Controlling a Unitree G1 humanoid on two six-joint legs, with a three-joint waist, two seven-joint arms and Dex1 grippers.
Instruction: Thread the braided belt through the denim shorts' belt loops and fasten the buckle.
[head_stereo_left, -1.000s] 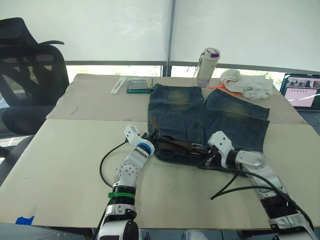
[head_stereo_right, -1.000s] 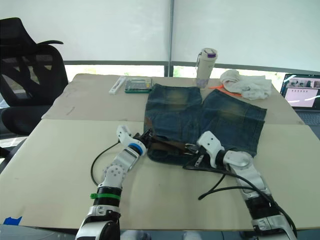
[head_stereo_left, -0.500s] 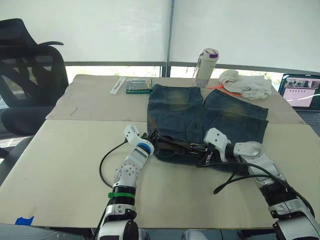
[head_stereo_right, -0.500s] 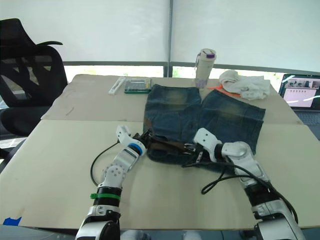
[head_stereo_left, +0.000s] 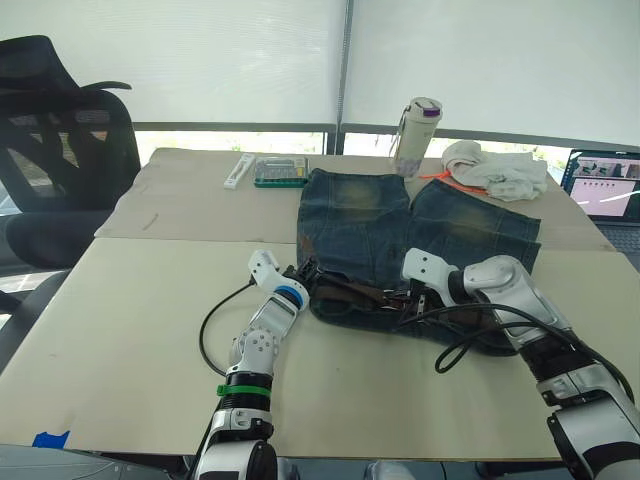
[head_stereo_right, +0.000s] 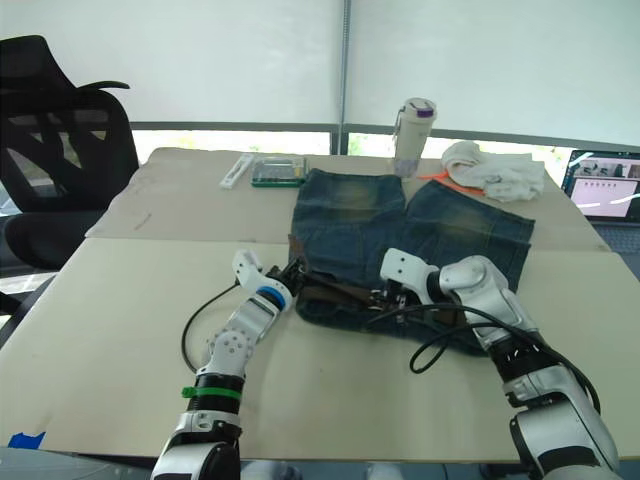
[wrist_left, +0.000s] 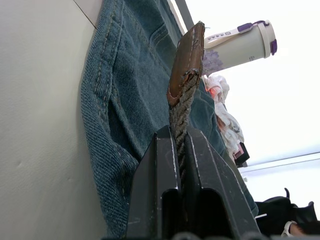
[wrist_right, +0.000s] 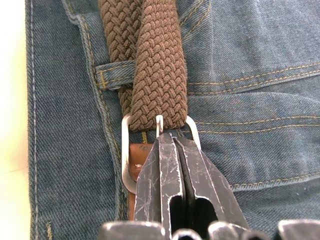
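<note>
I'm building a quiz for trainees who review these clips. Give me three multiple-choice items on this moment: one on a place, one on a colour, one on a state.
1. Where does the bottle stand?
A. at the table's near edge
B. beyond the denim shorts, toward the window
C. on the chair

2. What colour is the braided belt?
A. brown
B. white
C. red

3. What is the left gripper doing?
A. resting open on the bare table
B. shut on the bottle
C. shut on the braided belt's end

Answers:
1 B: in the head views the bottle stands behind the shorts' legs, by the white cloth.
2 A: the right wrist view shows brown weave running into the silver buckle.
3 C: the left wrist view shows the strap's end pinched between both fingers.
</note>
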